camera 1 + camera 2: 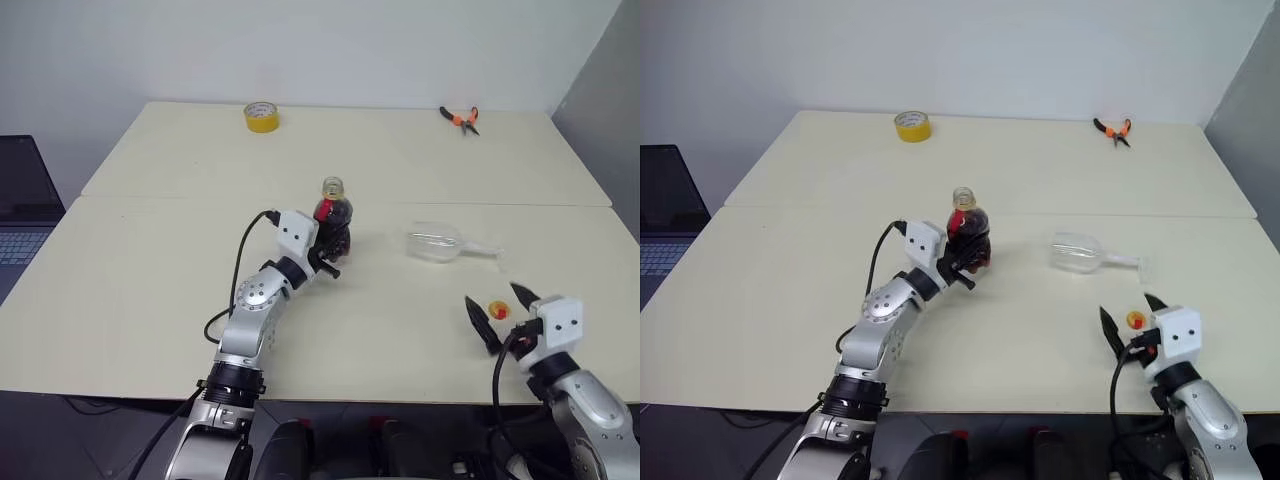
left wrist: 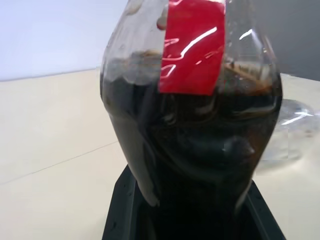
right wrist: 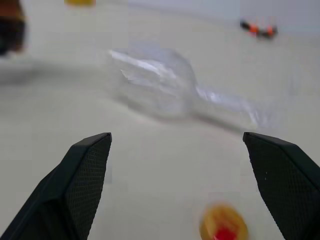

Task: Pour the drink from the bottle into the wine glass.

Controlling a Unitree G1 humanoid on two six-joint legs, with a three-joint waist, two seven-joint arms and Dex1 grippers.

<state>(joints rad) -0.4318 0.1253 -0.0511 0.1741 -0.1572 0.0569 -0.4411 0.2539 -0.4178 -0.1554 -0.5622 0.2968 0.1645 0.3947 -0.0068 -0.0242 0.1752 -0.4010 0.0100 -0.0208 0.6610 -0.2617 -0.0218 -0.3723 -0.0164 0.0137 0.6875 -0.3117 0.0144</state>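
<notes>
Left gripper (image 1: 328, 255) clamps uncapped squat clear plastic bottle (image 1: 333, 222); right gripper (image 1: 498, 310) wide open, empty. Clear stemmed wine glass (image 1: 445, 244) lying toppled right of bottle, so right it before pouring.

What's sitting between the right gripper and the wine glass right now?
The bottle's yellow cap lies on the table just ahead of the open right gripper. Beyond it, the right wrist view shows bare tabletop up to the wine glass, which lies on its side.

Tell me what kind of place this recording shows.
Probably a lab or workshop: plain cream tables against a bare wall, with pliers and a yellow tape roll on them and a laptop alongside.
</notes>
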